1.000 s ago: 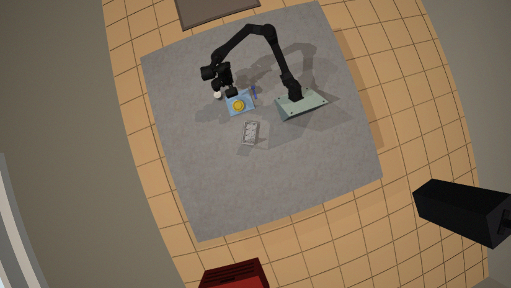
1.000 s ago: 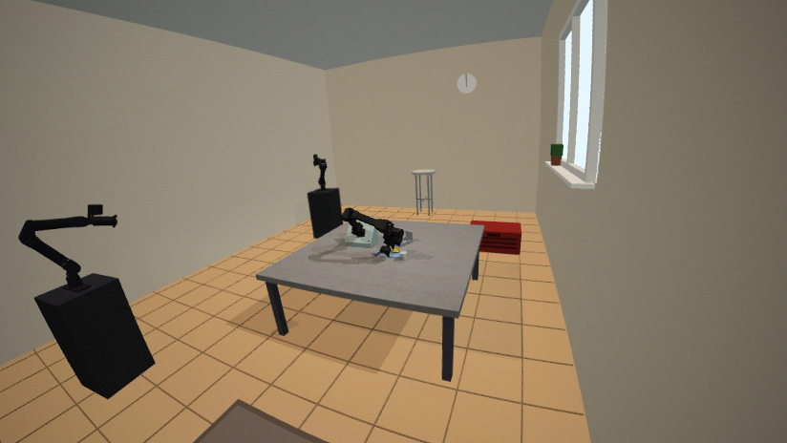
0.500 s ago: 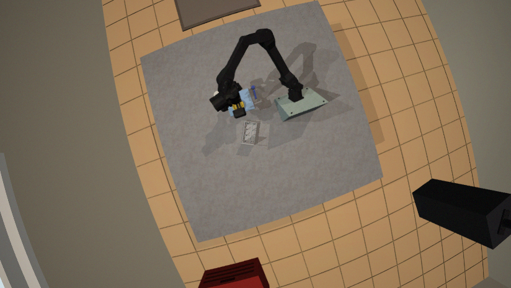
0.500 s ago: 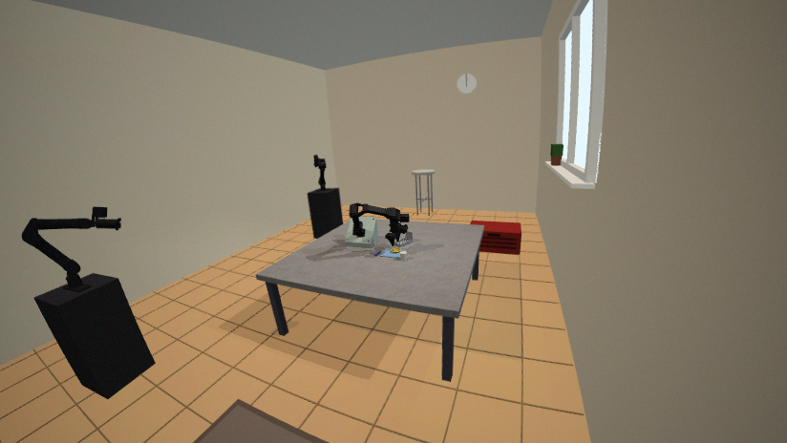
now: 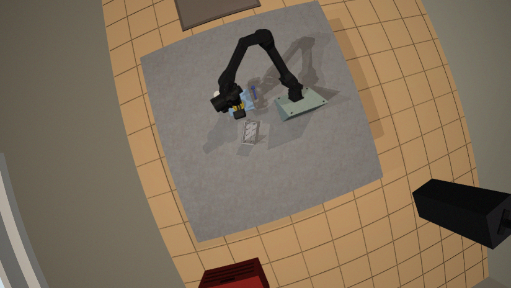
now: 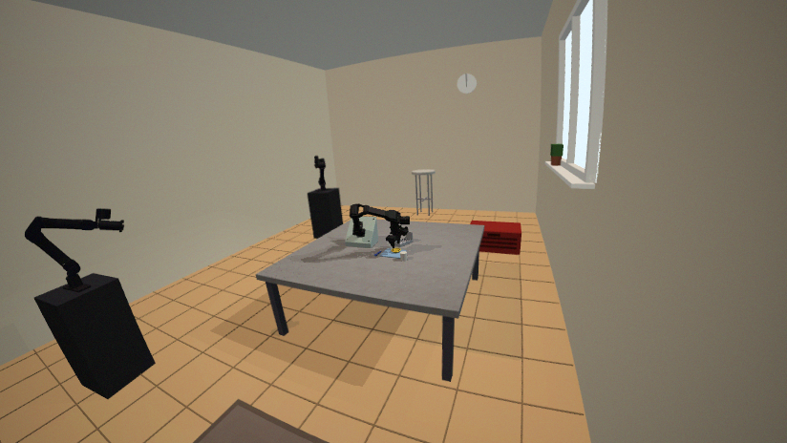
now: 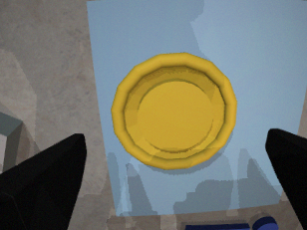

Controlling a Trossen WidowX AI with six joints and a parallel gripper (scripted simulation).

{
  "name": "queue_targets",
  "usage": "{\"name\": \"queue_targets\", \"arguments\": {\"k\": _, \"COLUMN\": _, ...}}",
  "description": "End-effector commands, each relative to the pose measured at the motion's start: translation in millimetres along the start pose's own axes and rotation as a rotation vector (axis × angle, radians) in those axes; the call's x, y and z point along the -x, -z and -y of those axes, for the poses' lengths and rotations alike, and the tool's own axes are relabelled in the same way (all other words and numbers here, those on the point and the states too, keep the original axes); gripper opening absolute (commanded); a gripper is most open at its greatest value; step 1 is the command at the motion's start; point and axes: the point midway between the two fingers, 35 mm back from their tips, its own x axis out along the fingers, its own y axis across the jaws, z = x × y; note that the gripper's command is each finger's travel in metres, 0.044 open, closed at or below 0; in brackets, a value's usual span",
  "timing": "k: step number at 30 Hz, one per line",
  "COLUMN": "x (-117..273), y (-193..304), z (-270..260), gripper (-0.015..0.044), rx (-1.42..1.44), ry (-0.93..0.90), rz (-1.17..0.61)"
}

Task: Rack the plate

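Observation:
The yellow round plate (image 5: pixel 242 104) (image 6: pixel 396 250) (image 7: pixel 175 115) lies flat, face up, on a light blue cloth (image 5: pixel 247 96) (image 6: pixel 390 254) (image 7: pixel 259 59). My gripper (image 7: pixel 178 141) is open and empty, pointing down above the plate. In the wrist view its fingers stand wide apart on either side, with the plate's middle a little above the line between the tips. The small grey dish rack (image 5: pixel 249 132) (image 6: pixel 407 239) stands on the table beside the cloth, its slots empty. A corner of it shows at the wrist view's left edge. The arm partly hides the plate in the top view.
A blue long-handled item (image 5: pixel 254 94) (image 6: pixel 377 253) (image 7: pixel 216 227) lies beside the cloth. A white cup (image 5: pixel 216 93) (image 6: pixel 403 256) stands on the cloth's other side, close to the arm. The arm's pale green slanted base (image 5: pixel 311 102) (image 6: pixel 357 242) stands beyond the rack and the blue item.

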Motion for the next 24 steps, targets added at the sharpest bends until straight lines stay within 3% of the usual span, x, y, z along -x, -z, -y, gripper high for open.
{"name": "queue_targets", "arguments": {"k": 1, "x": -7.2, "y": 0.1, "z": 0.1, "gripper": 0.0400, "rx": 0.004, "ry": 0.005, "rz": 0.001}}
{"name": "queue_targets", "arguments": {"k": 24, "x": -41.2, "y": 2.0, "z": 1.8, "gripper": 0.0400, "rx": 0.004, "ry": 0.009, "rz": 0.001}}
